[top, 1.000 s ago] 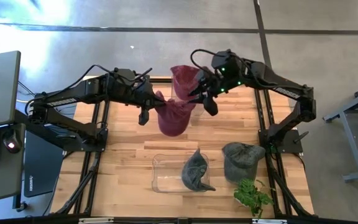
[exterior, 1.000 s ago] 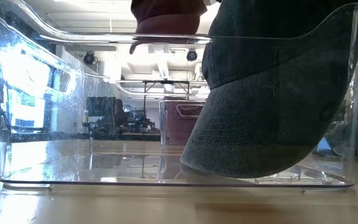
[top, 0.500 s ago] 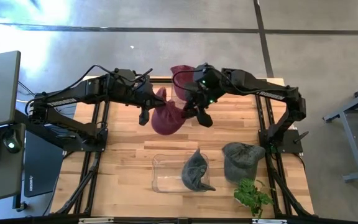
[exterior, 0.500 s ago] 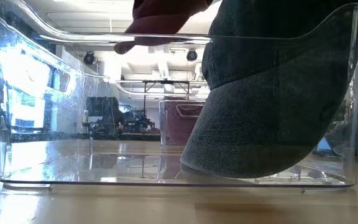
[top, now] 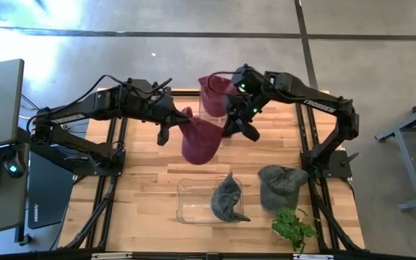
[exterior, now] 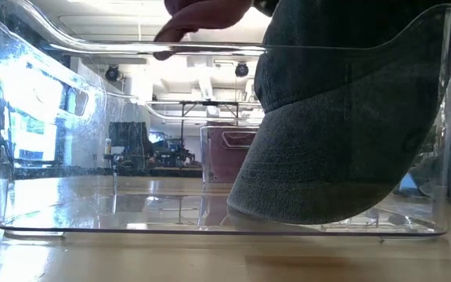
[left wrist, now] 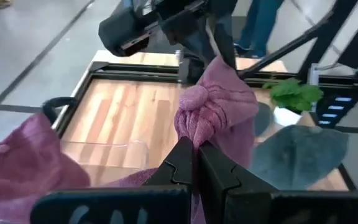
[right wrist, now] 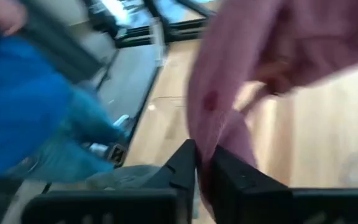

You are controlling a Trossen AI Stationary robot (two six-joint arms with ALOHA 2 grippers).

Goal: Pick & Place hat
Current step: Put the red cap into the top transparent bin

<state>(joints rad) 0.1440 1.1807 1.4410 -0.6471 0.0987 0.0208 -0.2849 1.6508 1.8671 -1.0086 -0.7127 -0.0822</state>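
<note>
Low view: maroon hat [exterior: 202, 16] cut off at top edge, claws out of frame. Right wrist view: bg blurred, blue shape [right wrist: 36, 112] can't be ID'd.

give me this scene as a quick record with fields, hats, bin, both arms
held item: maroon fabric hat, lifted above the wooden table
left gripper: jaws shut on the hat
right gripper: jaws shut on the hat
clear plastic bin: holds a grey cap
outside bin: second grey cap, beside small green plant
</note>
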